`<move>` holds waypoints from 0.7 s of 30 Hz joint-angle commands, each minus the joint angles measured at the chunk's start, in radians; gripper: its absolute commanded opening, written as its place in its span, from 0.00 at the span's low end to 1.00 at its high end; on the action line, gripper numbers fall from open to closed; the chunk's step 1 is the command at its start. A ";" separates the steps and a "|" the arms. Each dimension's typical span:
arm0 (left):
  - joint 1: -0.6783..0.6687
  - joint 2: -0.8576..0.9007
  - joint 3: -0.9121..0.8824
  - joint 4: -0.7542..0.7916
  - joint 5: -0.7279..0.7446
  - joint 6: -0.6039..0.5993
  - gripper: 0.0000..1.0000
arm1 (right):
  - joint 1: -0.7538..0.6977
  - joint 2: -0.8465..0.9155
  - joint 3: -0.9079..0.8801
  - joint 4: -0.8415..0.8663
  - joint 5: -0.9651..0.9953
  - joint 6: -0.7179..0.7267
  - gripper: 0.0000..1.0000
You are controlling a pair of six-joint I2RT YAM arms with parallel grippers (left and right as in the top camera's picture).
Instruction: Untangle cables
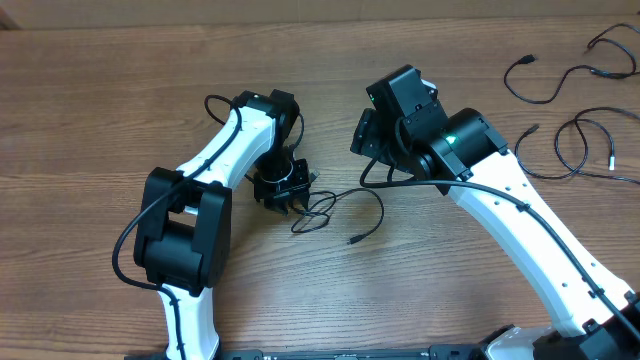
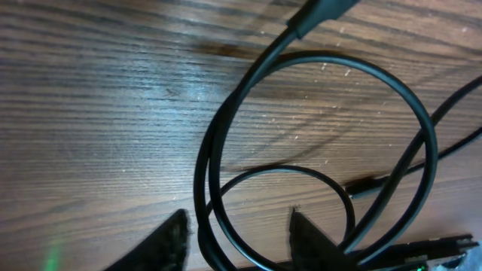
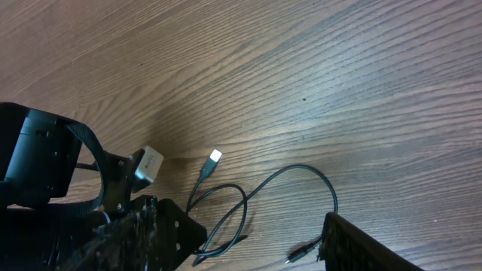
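Left tool [image 1: 285,190] is down on the bench [image 1: 90,110]. Its fingers [image 2: 162,245] stand apart astride two strands of the tangle [image 1: 322,207] and do not pinch them yet. It looks placed to catch one loop so that strand can be drawn out. Right tool [image 3: 263,226] hangs released and empty just beside the tangle, facing the loop with the plug [image 3: 215,156], probably ready to take the other end. Other cables [image 1: 560,85] lie loose well apart at the far right, seemingly already freed, so this knot looks like the last.
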 commanded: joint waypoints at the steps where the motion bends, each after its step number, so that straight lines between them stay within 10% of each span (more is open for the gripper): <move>1: 0.003 0.009 -0.006 0.003 0.011 0.002 0.31 | -0.002 -0.003 0.006 0.005 0.003 -0.007 0.71; 3: 0.003 0.009 0.000 0.002 0.011 0.001 0.04 | -0.002 -0.003 0.006 0.005 0.003 -0.007 0.72; 21: 0.012 0.001 0.594 -0.380 0.011 0.073 0.04 | -0.002 -0.002 0.006 0.004 -0.093 -0.079 0.72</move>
